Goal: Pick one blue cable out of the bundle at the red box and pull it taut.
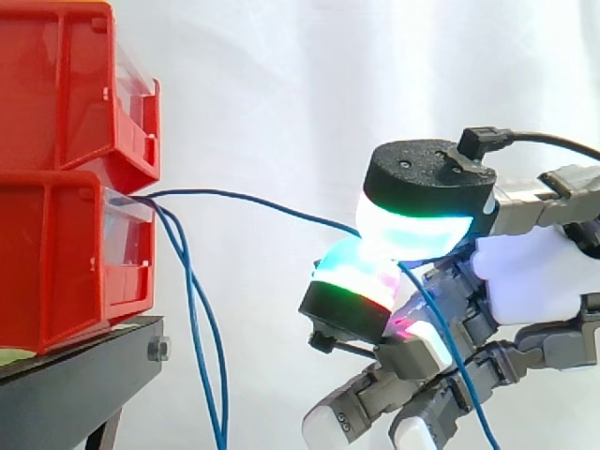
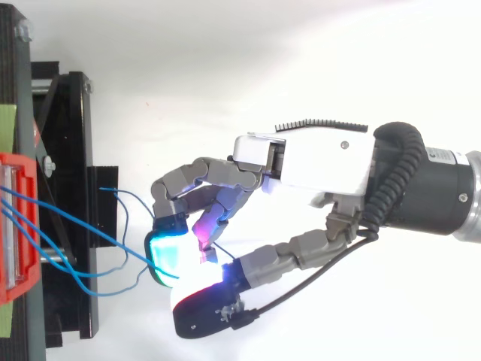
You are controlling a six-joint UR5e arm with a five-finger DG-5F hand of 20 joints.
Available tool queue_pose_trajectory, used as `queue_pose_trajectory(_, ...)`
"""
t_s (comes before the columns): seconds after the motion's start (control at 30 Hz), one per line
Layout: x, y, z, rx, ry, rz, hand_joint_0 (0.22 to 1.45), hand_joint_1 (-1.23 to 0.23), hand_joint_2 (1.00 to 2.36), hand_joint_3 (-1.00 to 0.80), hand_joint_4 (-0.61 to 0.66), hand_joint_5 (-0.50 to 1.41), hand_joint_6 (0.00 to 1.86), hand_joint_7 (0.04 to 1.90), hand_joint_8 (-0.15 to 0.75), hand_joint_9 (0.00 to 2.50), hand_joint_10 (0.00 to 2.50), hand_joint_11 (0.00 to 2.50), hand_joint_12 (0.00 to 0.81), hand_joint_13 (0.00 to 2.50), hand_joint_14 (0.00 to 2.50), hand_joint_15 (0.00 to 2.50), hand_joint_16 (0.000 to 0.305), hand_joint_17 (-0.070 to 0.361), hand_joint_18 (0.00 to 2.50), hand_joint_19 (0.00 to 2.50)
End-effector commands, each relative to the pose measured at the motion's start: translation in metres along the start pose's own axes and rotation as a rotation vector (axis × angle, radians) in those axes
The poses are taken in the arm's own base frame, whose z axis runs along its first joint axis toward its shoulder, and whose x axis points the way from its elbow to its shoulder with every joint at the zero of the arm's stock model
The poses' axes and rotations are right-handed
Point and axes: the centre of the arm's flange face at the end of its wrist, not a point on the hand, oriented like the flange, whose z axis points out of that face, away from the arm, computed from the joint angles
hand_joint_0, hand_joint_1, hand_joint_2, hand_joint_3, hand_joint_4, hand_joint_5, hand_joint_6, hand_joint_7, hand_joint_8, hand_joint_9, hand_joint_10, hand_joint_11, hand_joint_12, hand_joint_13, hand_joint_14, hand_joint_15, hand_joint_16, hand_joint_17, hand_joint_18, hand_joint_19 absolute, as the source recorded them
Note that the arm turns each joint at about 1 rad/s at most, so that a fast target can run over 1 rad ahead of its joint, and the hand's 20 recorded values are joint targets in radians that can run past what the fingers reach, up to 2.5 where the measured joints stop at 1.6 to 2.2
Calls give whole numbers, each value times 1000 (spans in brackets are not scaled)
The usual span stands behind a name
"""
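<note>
In the side view, two red bins are stacked at the left on a black stand (image 1: 75, 384), before a white curtain (image 1: 281, 84). A bundle (image 1: 192, 309) of blue cables is led out of the front of the lower bin (image 1: 56, 262), and most of it hangs down beside the stand. One cable (image 1: 281, 207) is carried away from the bundle to the right in a shallow curve, not quite straight. It is clamped by the hand (image 1: 525, 277) between two glowing pads: an upper one (image 1: 412, 225) lit white and cyan and a lower one (image 1: 356, 272) lit green and red. Past the pinch the cable falls away downward to the right, in front of the other fingers, which are curled below the pinch and hold nothing.

In the top view, the bin (image 2: 28, 173) is seen at the left edge and the stand (image 2: 71, 150) just beside it. Several blue strands are spread from the bin across the stand. The cable (image 2: 113, 242) is drawn slantwise to the pads, well clear of the bin, where it is pinched by the hand (image 2: 323, 162), thumb against fingertip. Loose ends of other strands lie short of the hand.
</note>
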Motion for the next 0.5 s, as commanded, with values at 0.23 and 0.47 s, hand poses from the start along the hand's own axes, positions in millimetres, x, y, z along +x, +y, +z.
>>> queue_pose_trajectory(0.23, 0, 0, 0, 0, 0, 0, 573, -839, 1029, -21, 146, -101, 833, 1431, 346, 939, 20, 965, 413, 559, 8, 205, 56, 126, 733, 433)
queue_pose_trajectory(0.47, 0, 0, 0, 0, 0, 0, 573, -840, 1029, -21, 146, -101, 832, 1439, 347, 936, 21, 961, 413, 558, 6, 209, 56, 126, 732, 425)
